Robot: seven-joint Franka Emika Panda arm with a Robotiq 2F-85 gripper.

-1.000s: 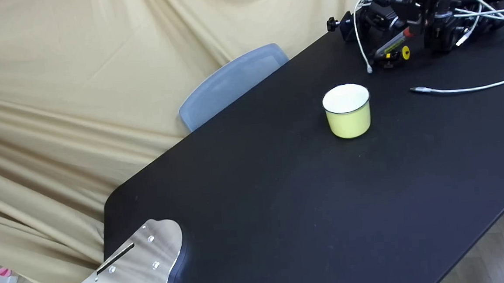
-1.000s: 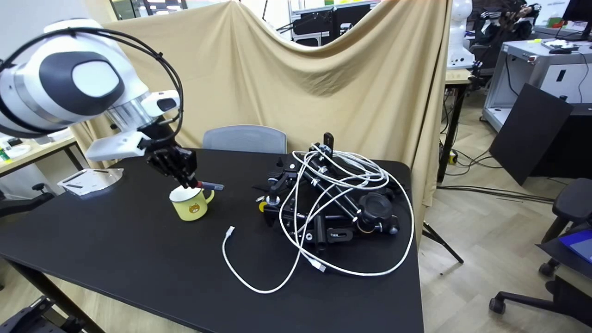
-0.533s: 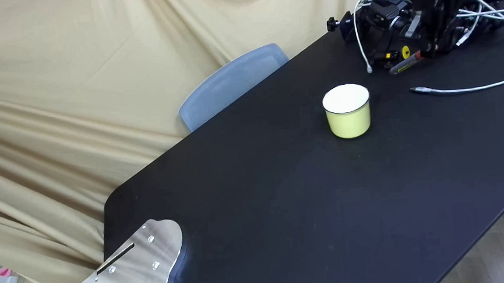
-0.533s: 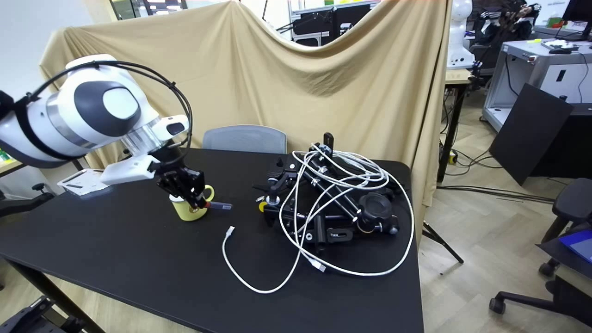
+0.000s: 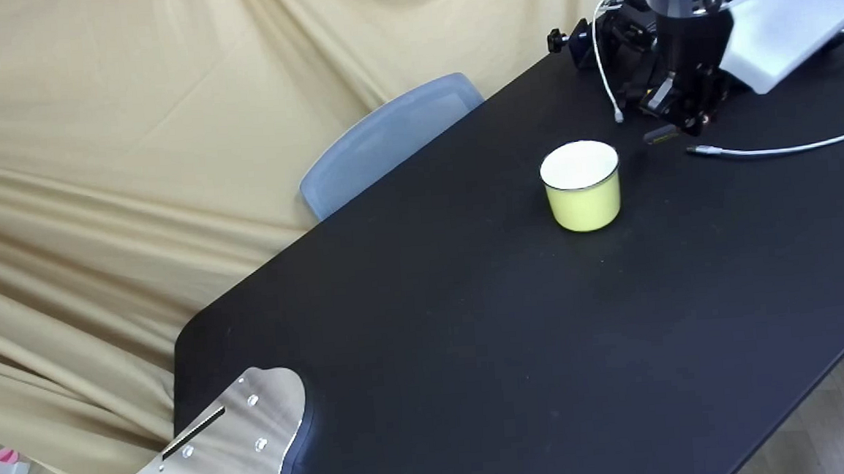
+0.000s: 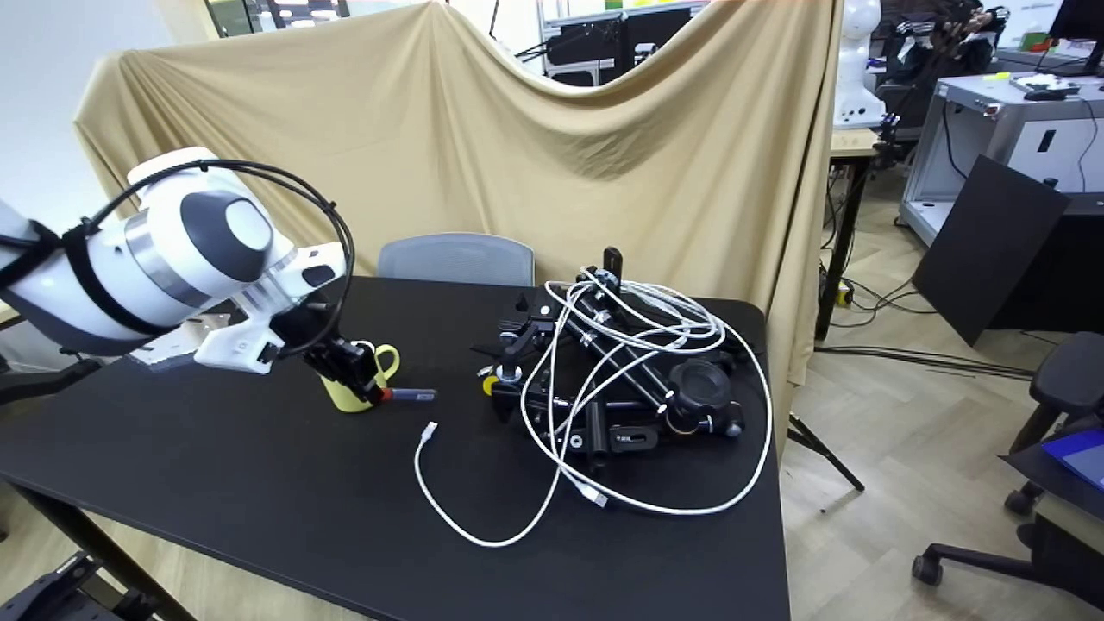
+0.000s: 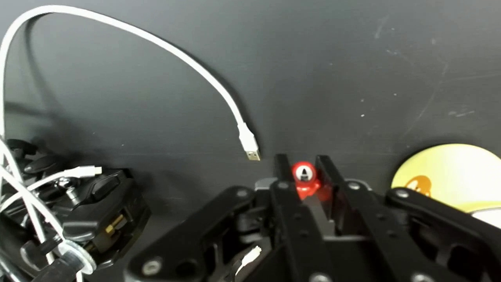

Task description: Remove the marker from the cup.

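The pale-yellow cup (image 5: 585,209) stands upright on the black table, and its visible white inside holds nothing in that exterior view. It is partly hidden behind my gripper in an exterior view (image 6: 345,399) and shows at the right edge of the wrist view (image 7: 450,172). My gripper (image 6: 375,394) is shut on the red marker (image 6: 412,394), which sticks out level with its dark end away from the fingers. In the wrist view the marker's red end (image 7: 304,173) sits between both fingertips. The marker is outside the cup, beside it and held clear above the table.
A white cable end (image 7: 247,141) lies on the table close to the gripper. A pile of black equipment (image 6: 604,379) with coiled white cables stands beyond the marker. A metal plate (image 5: 257,423) is at the end of the table away from the black equipment. A grey chair (image 5: 401,139) stands behind the table.
My gripper has moved down with the marker in it, from above the cup's rim to beside the cup. The cup has not moved.
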